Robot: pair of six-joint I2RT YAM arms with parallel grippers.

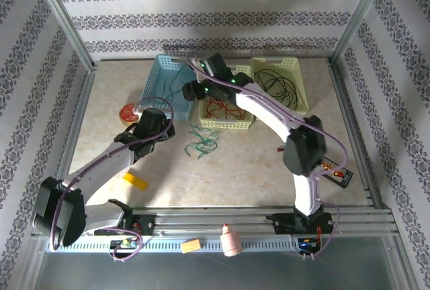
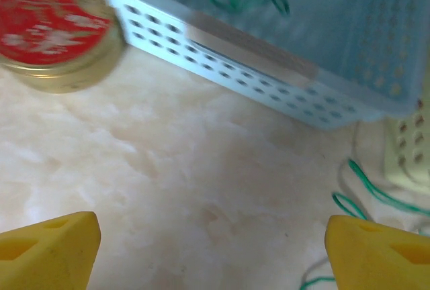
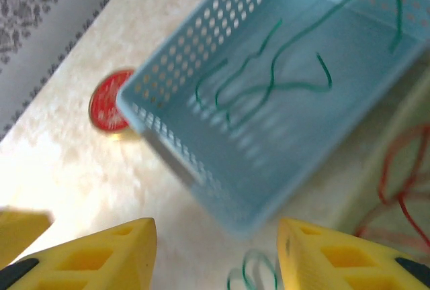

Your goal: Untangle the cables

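- Left end effector [image 2: 211,239]: fingers spread, empty, just in front of blue basket [image 1: 156,82].
- Green cables [image 1: 201,145]: loose clump on table [image 1: 255,162], front-right of basket; light, floppy, so pinch an outer loop.
- Right end effector [image 3: 215,236]: released, above basket.

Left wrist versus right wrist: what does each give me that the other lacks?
Left wrist: the pale basket's corner. Right wrist: red cables and the blue basket floor in full. Both: that basket, a green cable inside it, the loose green cable on the table, the red-lidded tin, each view's own gripper open.
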